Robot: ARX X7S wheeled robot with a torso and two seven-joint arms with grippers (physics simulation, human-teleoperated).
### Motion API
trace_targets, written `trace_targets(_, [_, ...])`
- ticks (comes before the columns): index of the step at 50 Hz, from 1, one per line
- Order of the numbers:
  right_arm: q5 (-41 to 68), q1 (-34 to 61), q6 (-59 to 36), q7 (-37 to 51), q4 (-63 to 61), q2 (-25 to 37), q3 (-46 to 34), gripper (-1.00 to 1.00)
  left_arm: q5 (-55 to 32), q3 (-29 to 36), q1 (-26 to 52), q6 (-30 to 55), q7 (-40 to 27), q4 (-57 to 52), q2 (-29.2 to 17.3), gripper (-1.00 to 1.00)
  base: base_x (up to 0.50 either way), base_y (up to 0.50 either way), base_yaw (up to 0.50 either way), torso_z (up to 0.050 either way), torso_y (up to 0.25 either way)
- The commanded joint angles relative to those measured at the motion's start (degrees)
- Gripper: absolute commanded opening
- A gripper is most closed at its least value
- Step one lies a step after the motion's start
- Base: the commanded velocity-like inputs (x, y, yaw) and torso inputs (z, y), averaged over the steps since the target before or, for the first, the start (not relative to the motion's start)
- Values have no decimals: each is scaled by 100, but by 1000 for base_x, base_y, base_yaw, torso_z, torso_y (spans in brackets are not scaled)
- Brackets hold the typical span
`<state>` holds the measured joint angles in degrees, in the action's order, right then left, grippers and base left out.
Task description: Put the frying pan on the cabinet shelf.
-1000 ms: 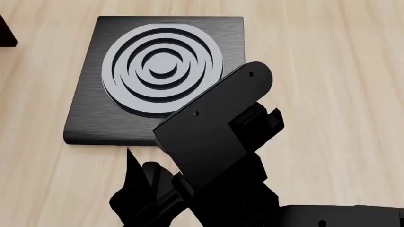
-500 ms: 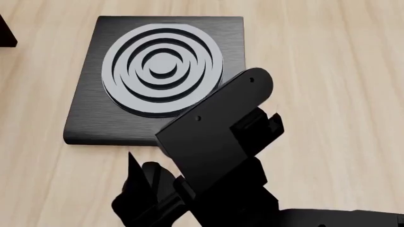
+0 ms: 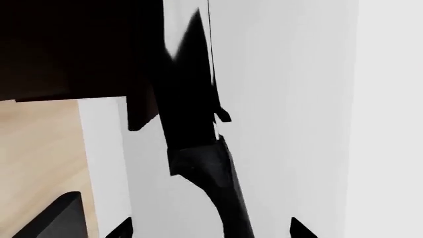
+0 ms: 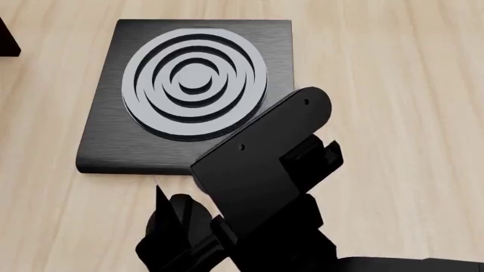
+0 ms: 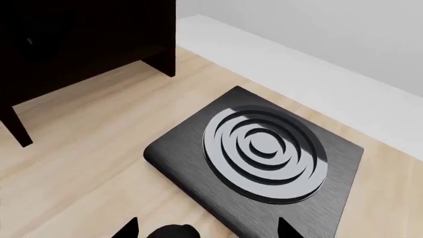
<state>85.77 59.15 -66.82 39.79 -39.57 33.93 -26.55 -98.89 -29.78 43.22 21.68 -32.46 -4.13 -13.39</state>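
Note:
In the left wrist view the frying pan shows edge-on, glossy black, just beside the dark cabinet shelf. Its short handle runs back between my left gripper's wide-apart fingertips, which do not touch it. The pan is out of the head view. My right gripper is open and empty, low over the wooden floor, in front of the hob plate. The cabinet stands on legs beyond it. In the head view my right arm covers the plate's near corner.
The square black hob plate with grey rings lies on the wooden floor and also shows in the right wrist view. A small round black knob sits between the right fingertips. A white wall stands behind. A dark corner shows at the far left.
My right arm's black bracket has slid slightly down and to the right in the head view. The hob plate has not moved.

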Motion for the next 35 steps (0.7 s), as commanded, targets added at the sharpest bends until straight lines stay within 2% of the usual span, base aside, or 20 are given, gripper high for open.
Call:
trace_targets(1, [117, 33, 10, 137, -23, 8, -1, 100, -271, -55, -222, 64, -374, -634, 125, 100, 0, 0, 0, 0, -11])
trace_targets(13, [190, -25, 79, 258, -73, 75, 27, 100, -773, 90, -448, 320, -705, -1359, 157, 100, 0, 1, -3, 0, -2])
trace_targets(35, [-482, -791, 606, 197, -63, 184, 185, 100, -811, 223, -1527, 805, -440, -2052, 72, 100, 0, 1, -3, 0, -2])
